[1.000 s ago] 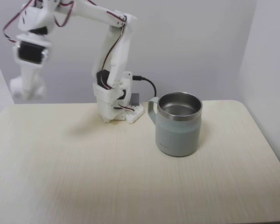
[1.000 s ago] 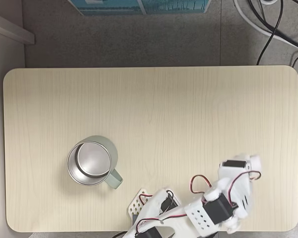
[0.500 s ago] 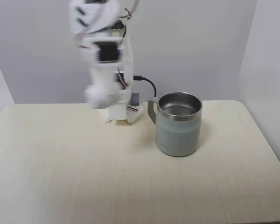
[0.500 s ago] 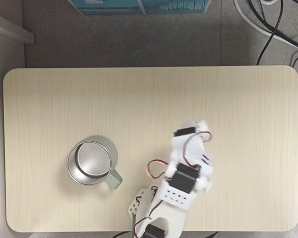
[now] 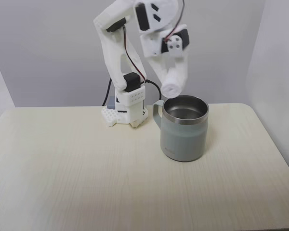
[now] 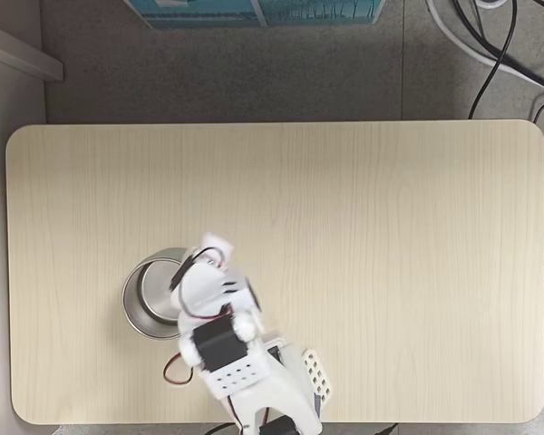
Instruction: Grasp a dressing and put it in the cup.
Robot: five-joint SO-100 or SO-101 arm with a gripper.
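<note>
While the dressing (image 5: 171, 89) is showing as a soft white lump at the tip of the gripper (image 5: 172, 90), it is hanging just above the cup (image 5: 184, 130), over the rim on the handle side. Judging by this, the carrying step is ending and the drop is coming: the arm is needing to bring the tip a little further over the steel mouth before letting go, so the pad is falling inside and not onto the rim.

In the fixed view from above, the gripper (image 6: 202, 264) is lying over the cup's (image 6: 145, 299) right edge, and the arm is covering that side and the handle. The fingers are blending with the white pad, so I cannot tell for certain whether they are clamped on it, though the pad is staying at the tip. Motion blur is softening the arm. The table (image 5: 62, 183) is lying bare around the cup.
</note>
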